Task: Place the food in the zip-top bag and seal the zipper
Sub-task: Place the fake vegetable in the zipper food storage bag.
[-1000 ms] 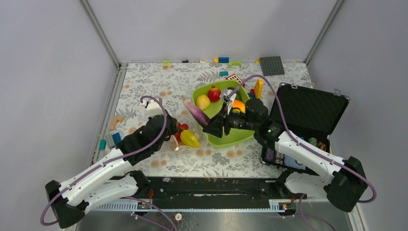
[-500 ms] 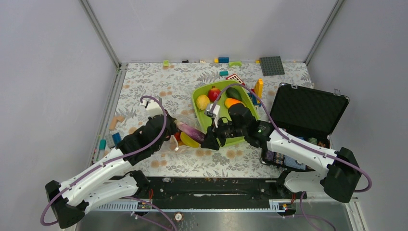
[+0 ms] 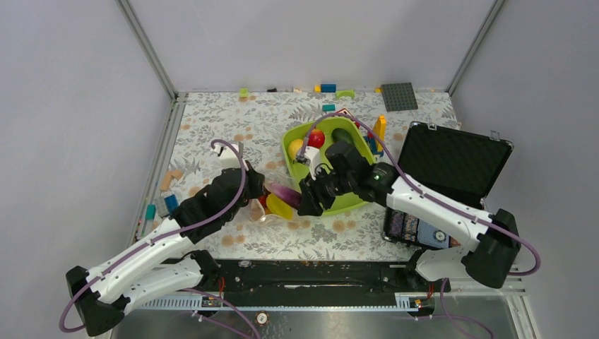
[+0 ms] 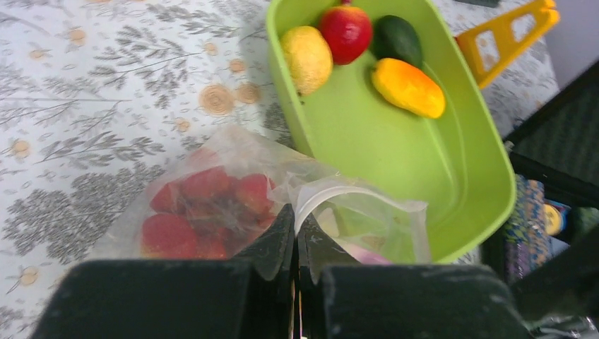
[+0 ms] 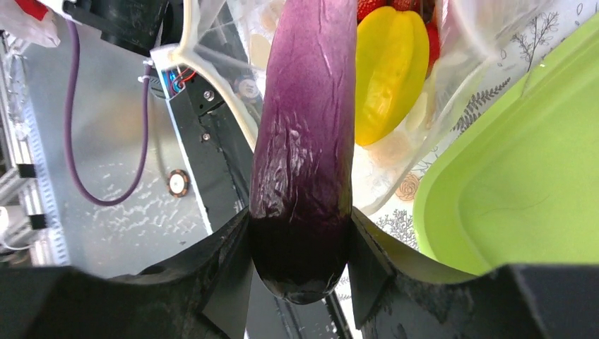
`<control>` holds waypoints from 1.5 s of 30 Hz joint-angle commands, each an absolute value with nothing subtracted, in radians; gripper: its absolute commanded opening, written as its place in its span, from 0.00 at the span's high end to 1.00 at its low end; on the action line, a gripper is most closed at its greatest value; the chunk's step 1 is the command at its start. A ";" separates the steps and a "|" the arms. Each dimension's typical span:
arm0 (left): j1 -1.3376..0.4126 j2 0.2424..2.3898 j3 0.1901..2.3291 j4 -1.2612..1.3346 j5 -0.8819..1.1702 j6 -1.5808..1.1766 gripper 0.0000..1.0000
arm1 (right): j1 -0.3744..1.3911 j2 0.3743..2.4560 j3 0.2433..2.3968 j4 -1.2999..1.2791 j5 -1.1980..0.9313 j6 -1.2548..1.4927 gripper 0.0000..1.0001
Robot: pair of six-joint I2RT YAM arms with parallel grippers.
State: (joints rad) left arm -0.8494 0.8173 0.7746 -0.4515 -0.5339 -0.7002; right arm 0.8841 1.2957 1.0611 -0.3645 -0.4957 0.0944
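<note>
Beside the green tray (image 4: pixel 466 176), the zip-top bag (image 4: pixel 353 212) is pinched at its lip by the left gripper (image 4: pixel 295 233), while the right gripper (image 5: pixel 300 261) clamps the eggplant (image 5: pixel 307 141) at its mouth, where the flimsy lip may fold and snag it

Access to the mouth of the zip-top bag (image 4: pixel 233 159). The eggplant (image 5: pixel 311 127), clamped in the right gripper (image 5: pixel 300 247), occupies the opening; starfruit (image 5: pixel 392 70) and strawberries (image 4: pixel 201 205) take up the interior behind it. The left gripper (image 4: pixel 295 236) pinches the mouth's edge from the left. The tray (image 4: pixel 424 183) wall stands just beside the mouth. Bare worktop (image 3: pixel 212 127) lies left and far of the bag; the tray (image 3: pixel 452 162) bounds the right.
</note>
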 commanded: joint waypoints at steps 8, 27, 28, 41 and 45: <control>-0.873 0.788 0.754 -0.250 -0.240 -0.541 1.00 | 0.894 1.486 1.370 -0.575 -0.439 0.337 0.73; -0.888 0.807 0.764 -0.268 -0.291 -0.555 1.00 | 0.913 1.583 1.351 -0.306 -0.284 0.591 0.46; -0.887 0.806 0.764 -0.272 -0.305 -0.560 1.00 | 0.913 1.577 1.345 -0.302 -0.287 0.583 0.43; -0.887 0.797 0.767 -0.317 -0.428 -0.616 1.00 | 0.913 1.451 1.249 -0.202 -0.331 0.508 0.00; -0.887 0.790 0.771 -0.341 -0.478 -0.631 1.00 | 0.911 1.370 1.201 -0.202 -0.181 0.456 0.00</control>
